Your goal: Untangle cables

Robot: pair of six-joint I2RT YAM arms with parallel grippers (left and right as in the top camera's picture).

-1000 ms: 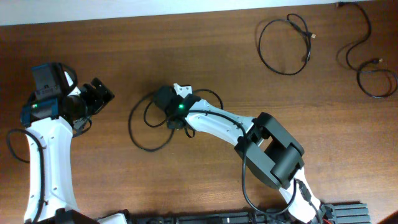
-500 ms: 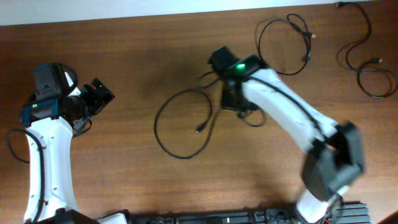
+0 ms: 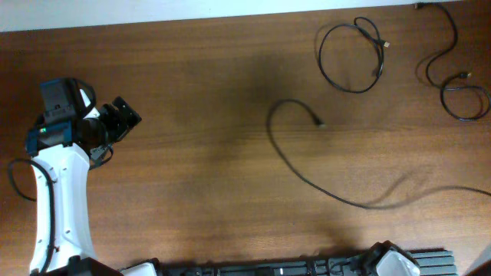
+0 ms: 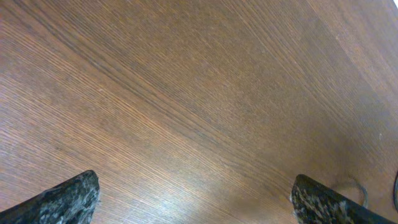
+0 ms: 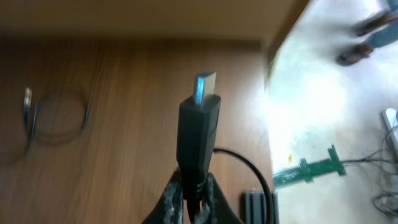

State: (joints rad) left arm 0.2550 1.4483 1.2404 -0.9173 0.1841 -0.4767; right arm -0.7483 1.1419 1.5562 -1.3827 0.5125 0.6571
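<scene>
1. Wooden tabletop [image 3: 192, 192]; one thin black cable [image 3: 307, 175] lies slack from centre toward 4 o'clock, with a coiled cable [image 3: 335, 77] and a looped cable [image 3: 460, 116] at 1–2 o'clock.
2. It looks light and limp; the stiff USB plug [image 5: 199, 127] likely offers the surest hold.
3. My right gripper [image 5: 194, 186] clamps that plug; my left gripper [image 3: 123, 116], at 9 o'clock, gapes empty.

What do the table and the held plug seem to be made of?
Table: wood or wood veneer, matt brown, with visible grain lines. Plug: black housing, probably moulded plastic with a dull sheen; its tip looks like bright metal.
</scene>
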